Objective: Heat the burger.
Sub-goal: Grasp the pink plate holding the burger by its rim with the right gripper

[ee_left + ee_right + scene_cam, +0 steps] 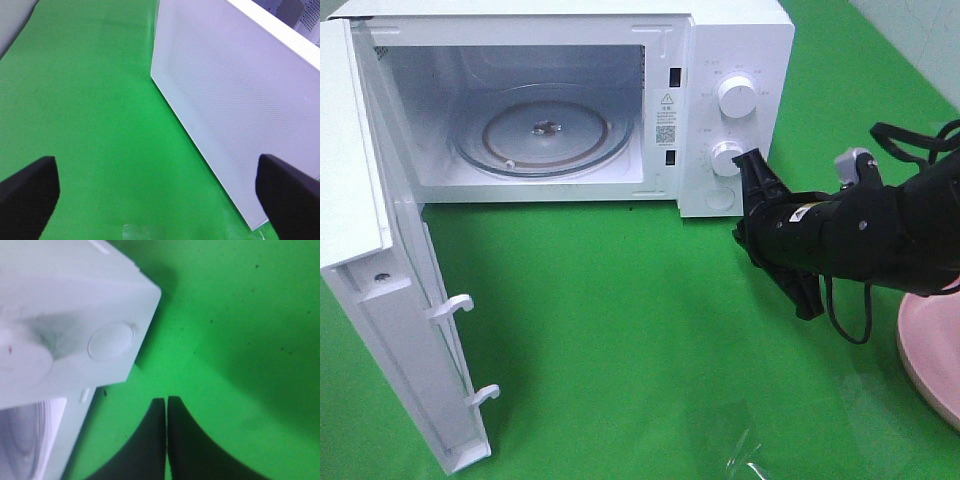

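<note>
Green mat point(620, 330): one microwave point(740, 40), two pincers point(155, 170) point(166, 400).

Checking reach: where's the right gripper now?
Exterior high view, right side: the right gripper, shut, points at the microwave's control panel, its tip just beside the lower knob and left of the pink plate.

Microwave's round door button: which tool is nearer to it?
Right. The shut right tool sits close beside the button, at the microwave's lower front corner. The open left tool is over the green cloth beside the swung-open door, away from the button.
</note>
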